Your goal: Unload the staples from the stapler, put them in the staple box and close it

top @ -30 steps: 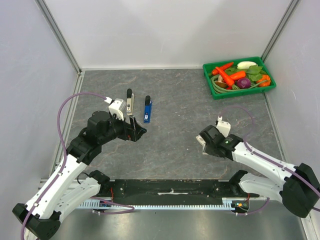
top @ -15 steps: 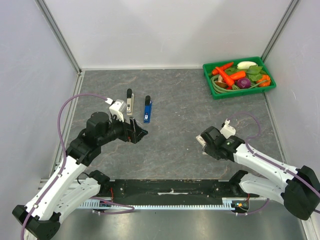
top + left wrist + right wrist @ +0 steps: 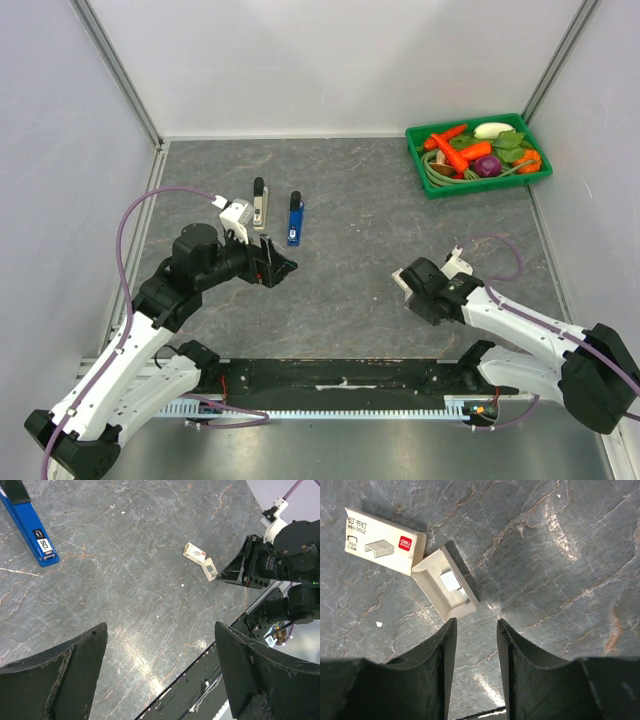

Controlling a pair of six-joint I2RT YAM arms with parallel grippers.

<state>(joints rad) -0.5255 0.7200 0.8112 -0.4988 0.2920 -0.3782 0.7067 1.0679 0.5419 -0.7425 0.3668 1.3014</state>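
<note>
A blue stapler [image 3: 294, 218] lies on the grey table; it also shows at the top left of the left wrist view [image 3: 30, 527]. A black-and-cream stapler-like piece [image 3: 259, 203] lies to its left. My left gripper [image 3: 275, 268] is open wide and empty, hovering near the stapler [image 3: 160, 650]. A white staple box sleeve [image 3: 385, 541] and its open tray [image 3: 434, 587], holding a strip of staples [image 3: 451, 581], lie just ahead of my right gripper [image 3: 475, 622]. That gripper is narrowly open and empty [image 3: 412, 285].
A green bin [image 3: 545, 172] of toy vegetables stands at the far right corner. White walls enclose the table. The black base rail [image 3: 340, 375] runs along the near edge. The staple box [image 3: 195, 554] and right gripper [image 3: 245, 567] show in the left wrist view.
My right gripper has shifted slightly toward the near edge, beside the staple box. My left arm has barely moved.
</note>
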